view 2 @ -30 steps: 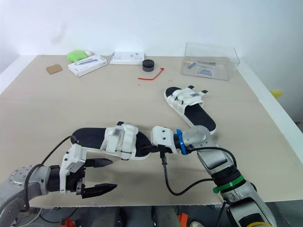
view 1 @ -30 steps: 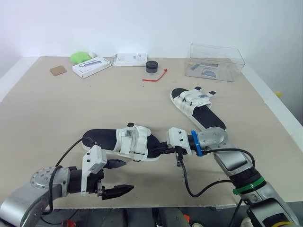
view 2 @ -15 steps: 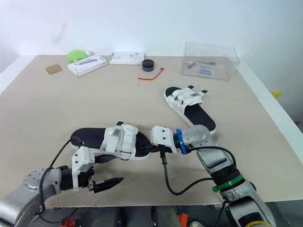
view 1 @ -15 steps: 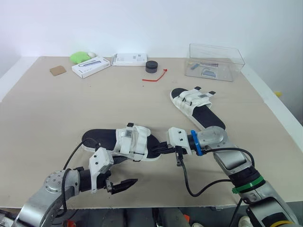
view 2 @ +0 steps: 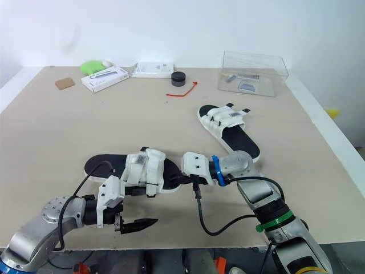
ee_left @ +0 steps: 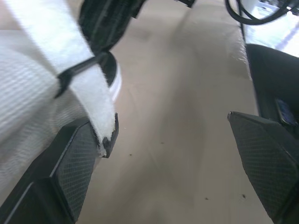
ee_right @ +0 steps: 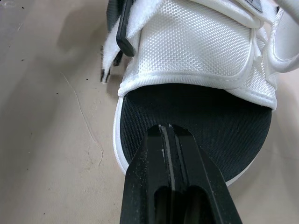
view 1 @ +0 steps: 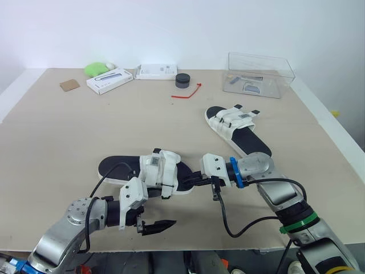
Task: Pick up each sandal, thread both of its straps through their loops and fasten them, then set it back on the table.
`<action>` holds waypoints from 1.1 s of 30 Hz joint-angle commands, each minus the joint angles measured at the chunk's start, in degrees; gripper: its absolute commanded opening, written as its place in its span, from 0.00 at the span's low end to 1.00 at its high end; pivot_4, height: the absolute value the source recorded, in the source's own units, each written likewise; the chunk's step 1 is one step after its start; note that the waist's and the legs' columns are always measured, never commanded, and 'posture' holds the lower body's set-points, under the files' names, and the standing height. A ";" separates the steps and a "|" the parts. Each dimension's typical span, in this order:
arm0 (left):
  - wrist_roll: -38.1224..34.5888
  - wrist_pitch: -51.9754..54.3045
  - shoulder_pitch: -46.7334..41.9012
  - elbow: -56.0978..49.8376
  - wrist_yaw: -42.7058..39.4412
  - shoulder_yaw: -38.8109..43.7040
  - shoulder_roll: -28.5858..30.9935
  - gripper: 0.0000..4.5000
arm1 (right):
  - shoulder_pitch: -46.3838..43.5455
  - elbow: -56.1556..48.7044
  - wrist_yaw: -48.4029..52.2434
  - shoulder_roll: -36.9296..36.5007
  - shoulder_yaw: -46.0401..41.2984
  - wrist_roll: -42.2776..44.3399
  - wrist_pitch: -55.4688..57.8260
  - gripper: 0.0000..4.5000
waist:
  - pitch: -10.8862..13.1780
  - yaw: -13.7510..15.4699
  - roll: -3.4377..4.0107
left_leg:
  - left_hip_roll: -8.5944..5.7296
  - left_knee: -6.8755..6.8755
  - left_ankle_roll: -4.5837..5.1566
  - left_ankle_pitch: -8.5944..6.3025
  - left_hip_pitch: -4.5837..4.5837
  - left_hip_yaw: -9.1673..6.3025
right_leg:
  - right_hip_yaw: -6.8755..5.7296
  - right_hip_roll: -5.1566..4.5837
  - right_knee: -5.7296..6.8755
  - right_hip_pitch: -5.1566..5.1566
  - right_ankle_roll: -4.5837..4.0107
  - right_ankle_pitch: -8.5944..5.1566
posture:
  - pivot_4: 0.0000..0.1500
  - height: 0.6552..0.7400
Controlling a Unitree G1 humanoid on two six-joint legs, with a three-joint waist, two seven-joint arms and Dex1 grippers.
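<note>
my left gripper, spread wide, sits just nearside of the crosswise sandal, strap tip at one finger; right gripper, closed, rests on its end.

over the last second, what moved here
The left gripper swung in toward the near sandal, still open, one finger now beside its strap end. The right gripper stayed shut over that sandal's footbed. The far sandal kept its place.
</note>
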 commanded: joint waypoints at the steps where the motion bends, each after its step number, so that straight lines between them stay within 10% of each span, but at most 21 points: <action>1: -1.02 0.52 -0.98 -1.09 -1.87 -0.78 1.23 0.99 | 0.46 -0.39 0.29 -0.84 0.23 -0.68 0.47 0.00 | 0.00 0.00 0.00 | 0.00 0.00 0.00 0.00 0.00 0.00 | 0.00 0.00 0.00 0.00 0.00 0.00 | 1.00 1.00; 17: -7.36 7.53 -4.59 0.56 1.49 2.63 -0.86 0.99 | 0.36 -0.19 0.09 -0.41 0.47 -0.75 0.51 0.00 | 0.00 0.00 0.00 | 0.00 0.00 0.00 0.00 0.00 -0.01 | 0.00 0.01 0.00 0.01 0.02 0.01 | 1.00 1.00; 26: -10.45 12.21 -4.58 1.09 -0.06 2.47 0.05 0.06 | 0.29 -0.20 0.23 -0.76 0.19 -0.72 0.60 0.00 | 0.00 0.00 0.00 | 0.00 0.00 0.01 0.00 0.00 -0.01 | 0.01 0.01 0.00 0.00 0.03 0.00 | 1.00 1.00; 33: -16.68 18.79 -5.77 2.02 -0.17 5.34 0.66 0.01 | 0.31 -0.22 0.18 -0.82 0.20 -0.83 0.48 0.00 | 0.00 -0.01 0.00 | 0.00 0.00 0.01 0.00 0.00 -0.01 | -0.01 0.02 0.00 0.00 0.03 -0.01 | 1.00 1.00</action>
